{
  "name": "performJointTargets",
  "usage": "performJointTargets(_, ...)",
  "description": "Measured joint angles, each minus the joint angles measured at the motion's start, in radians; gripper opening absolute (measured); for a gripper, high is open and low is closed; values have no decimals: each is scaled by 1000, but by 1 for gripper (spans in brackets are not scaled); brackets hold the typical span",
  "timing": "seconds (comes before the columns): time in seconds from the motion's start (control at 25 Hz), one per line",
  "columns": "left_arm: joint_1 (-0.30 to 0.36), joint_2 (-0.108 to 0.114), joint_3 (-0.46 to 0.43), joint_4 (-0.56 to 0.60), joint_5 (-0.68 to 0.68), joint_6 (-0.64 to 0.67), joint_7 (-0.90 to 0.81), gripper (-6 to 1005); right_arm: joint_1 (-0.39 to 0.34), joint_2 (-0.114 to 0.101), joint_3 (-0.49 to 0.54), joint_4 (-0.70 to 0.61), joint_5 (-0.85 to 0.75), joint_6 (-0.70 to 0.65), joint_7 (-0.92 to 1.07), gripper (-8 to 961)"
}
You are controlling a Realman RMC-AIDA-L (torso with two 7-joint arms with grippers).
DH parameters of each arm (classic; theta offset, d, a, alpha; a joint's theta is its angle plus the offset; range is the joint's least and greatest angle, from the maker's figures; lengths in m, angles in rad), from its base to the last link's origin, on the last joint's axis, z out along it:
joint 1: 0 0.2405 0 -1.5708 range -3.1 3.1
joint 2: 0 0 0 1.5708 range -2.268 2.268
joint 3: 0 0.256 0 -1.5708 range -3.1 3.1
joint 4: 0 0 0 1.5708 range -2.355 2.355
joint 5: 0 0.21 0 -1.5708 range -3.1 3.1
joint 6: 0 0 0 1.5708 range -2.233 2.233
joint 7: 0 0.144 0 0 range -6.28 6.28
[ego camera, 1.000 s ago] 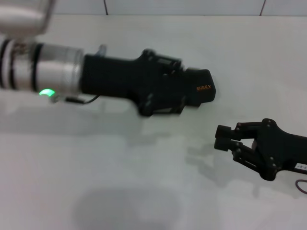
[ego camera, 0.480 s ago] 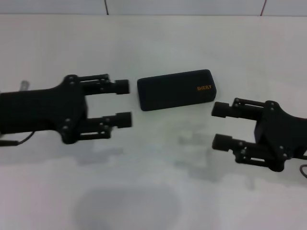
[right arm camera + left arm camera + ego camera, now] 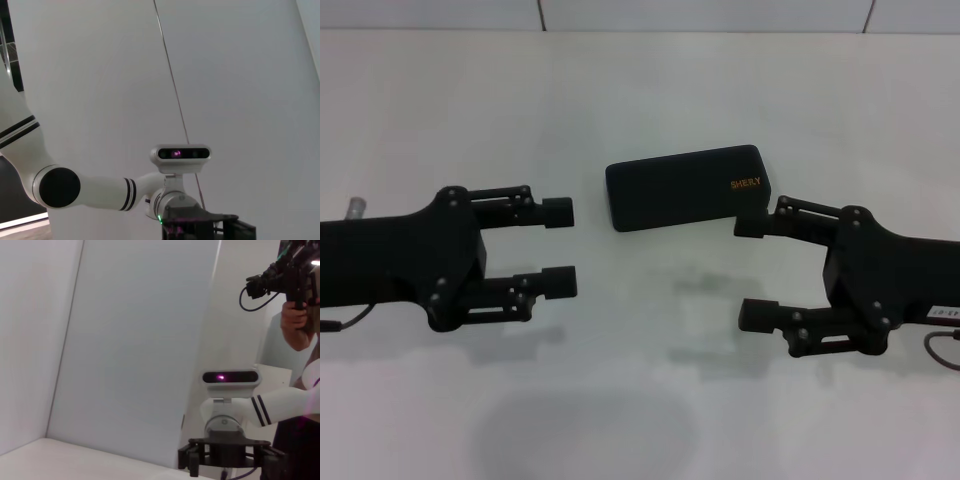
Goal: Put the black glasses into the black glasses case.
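Note:
The black glasses case (image 3: 680,188) lies shut on the white table (image 3: 640,400), its orange lettering toward my right side. The black glasses are out of view. My left gripper (image 3: 560,247) hovers open to the left of the case, fingers pointing right, nothing between them. My right gripper (image 3: 752,270) is open too, pointing left, with its far fingertip (image 3: 750,226) just off the case's right end. The left wrist view shows the right arm's gripper (image 3: 227,457) farther off, and the right wrist view shows the left arm (image 3: 100,192).
A tiled wall edge (image 3: 700,15) runs along the back of the table. In the left wrist view a person's hand holds a black camera rig (image 3: 287,272) behind the robot. A faint round shadow (image 3: 585,430) lies on the table's near part.
My left arm pulled back leftward off the case, uncovering it, and now stands open beside it. My right gripper levelled out, opened and moved up toward the case's right end.

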Motion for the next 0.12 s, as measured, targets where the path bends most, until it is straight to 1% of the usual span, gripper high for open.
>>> performJointTargets(0.08, -2, 0, 0, -9, 0, 1, 2, 679, 0, 1, 0, 0, -1, 0, 0, 832)
performJointTargets(0.12, -3, 0, 0, -12, 0, 1, 2, 679, 0, 1, 0, 1, -1, 0, 0, 832)
